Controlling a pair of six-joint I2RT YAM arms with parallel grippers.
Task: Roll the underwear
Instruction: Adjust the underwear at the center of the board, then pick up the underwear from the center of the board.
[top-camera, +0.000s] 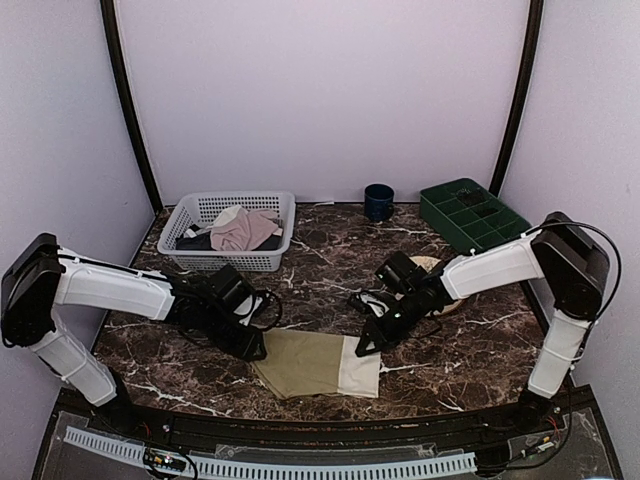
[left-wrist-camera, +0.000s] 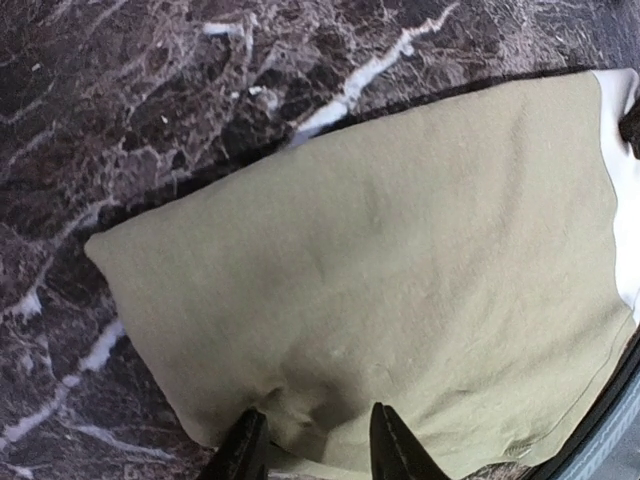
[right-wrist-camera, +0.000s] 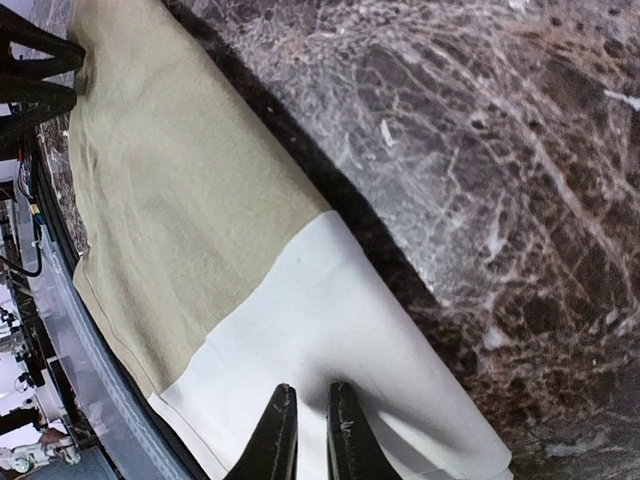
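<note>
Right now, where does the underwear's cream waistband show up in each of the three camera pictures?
Top external: the cream waistband sits low centre, at the right end of the underwear.
Left wrist: only a sliver at the right edge.
Right wrist: a broad band at bottom centre.
Shared landmark: the straight seam where olive cloth meets cream, visible in all three.

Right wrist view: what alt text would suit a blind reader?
The right gripper, black fingers almost together, sits over the cream waistband of olive-khaki cloth briefs spread flat on a dark marble table. The left gripper is at their far end.
</note>
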